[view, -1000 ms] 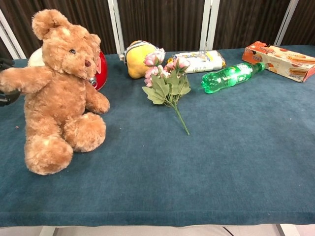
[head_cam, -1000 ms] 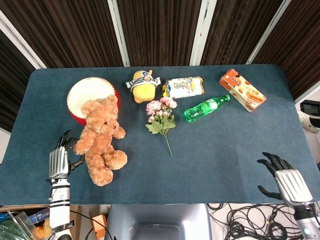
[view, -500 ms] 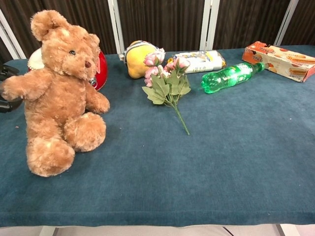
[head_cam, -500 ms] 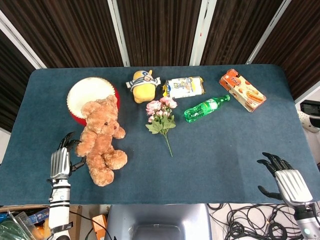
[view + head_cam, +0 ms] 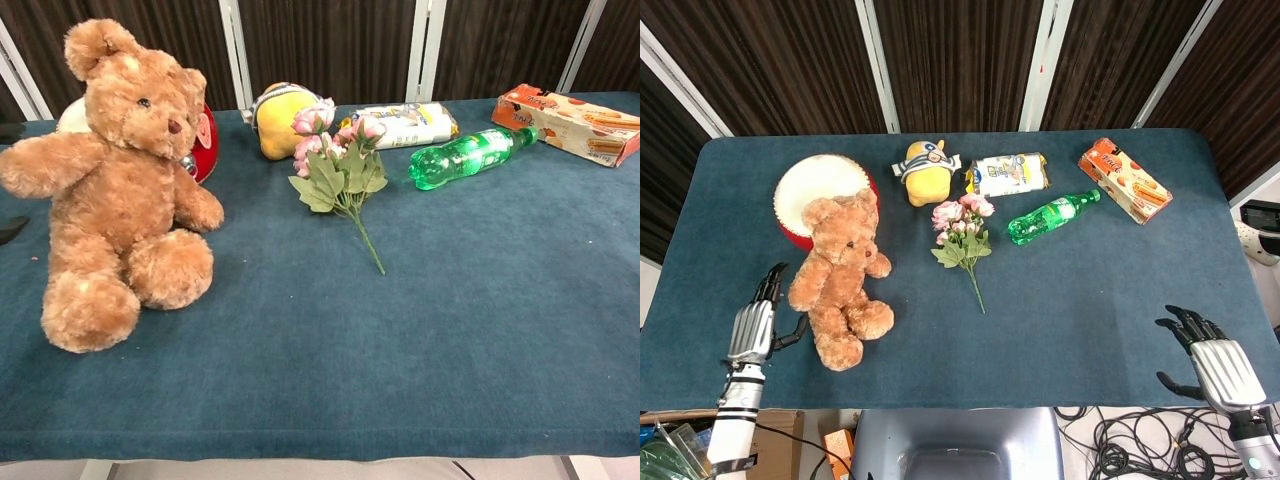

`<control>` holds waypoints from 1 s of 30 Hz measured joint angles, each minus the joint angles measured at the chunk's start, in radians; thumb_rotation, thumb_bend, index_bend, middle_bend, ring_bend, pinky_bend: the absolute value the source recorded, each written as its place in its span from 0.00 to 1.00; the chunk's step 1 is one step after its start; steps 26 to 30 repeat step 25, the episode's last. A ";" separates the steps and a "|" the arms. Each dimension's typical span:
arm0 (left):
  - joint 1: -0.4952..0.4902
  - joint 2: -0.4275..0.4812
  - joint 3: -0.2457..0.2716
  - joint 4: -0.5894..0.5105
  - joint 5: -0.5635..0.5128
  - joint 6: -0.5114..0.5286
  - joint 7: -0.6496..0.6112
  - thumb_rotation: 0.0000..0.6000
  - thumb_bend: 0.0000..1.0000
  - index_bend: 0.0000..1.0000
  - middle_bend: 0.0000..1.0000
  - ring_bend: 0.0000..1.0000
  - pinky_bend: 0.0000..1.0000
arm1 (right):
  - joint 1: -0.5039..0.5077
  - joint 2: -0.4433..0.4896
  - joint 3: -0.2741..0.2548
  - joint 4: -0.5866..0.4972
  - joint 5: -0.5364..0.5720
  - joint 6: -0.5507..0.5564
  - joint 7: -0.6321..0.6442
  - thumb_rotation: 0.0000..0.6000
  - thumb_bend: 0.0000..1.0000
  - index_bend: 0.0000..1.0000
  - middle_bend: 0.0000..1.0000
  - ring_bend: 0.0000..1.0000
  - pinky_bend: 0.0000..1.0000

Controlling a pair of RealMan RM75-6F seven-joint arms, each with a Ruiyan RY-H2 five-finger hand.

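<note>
A brown teddy bear (image 5: 843,276) (image 5: 117,178) sits upright on the blue table (image 5: 1070,300), leaning against a red and white drum (image 5: 816,186). My left hand (image 5: 754,323) is open just left of the bear near the table's front edge, apart from the bear's arm. Only two dark bits (image 5: 12,230) of it show in the chest view. My right hand (image 5: 1212,363) hangs open off the front right corner, holding nothing.
Along the back lie a yellow plush toy (image 5: 925,171), a snack bag (image 5: 1008,174), a green bottle (image 5: 1051,216) and an orange box (image 5: 1125,179). A pink flower sprig (image 5: 962,236) lies mid-table. Cables lie on the floor at the lower right.
My left hand has let go of the bear's arm and drawn back left and toward the table's front edge. The bear settled slightly. The right hand has not moved.
</note>
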 measured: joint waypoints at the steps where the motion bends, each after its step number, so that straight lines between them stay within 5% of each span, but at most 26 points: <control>1: 0.002 0.028 0.009 0.001 0.016 -0.007 -0.017 1.00 0.34 0.00 0.00 0.00 0.32 | -0.001 -0.005 0.001 0.003 0.000 0.004 -0.004 1.00 0.14 0.22 0.11 0.10 0.23; 6: 0.045 0.169 0.065 0.041 0.131 0.025 -0.060 1.00 0.29 0.00 0.00 0.00 0.28 | -0.003 -0.016 0.005 0.006 0.011 0.003 -0.022 1.00 0.14 0.22 0.11 0.10 0.23; 17: 0.174 0.234 0.160 0.089 0.306 0.230 -0.077 1.00 0.29 0.11 0.00 0.00 0.24 | 0.000 -0.044 0.008 0.009 0.052 -0.027 -0.096 1.00 0.14 0.20 0.11 0.10 0.24; 30: 0.205 0.262 0.180 0.033 0.276 0.229 -0.031 1.00 0.28 0.14 0.03 0.01 0.24 | -0.002 -0.039 0.004 -0.004 0.063 -0.033 -0.104 1.00 0.14 0.20 0.11 0.10 0.24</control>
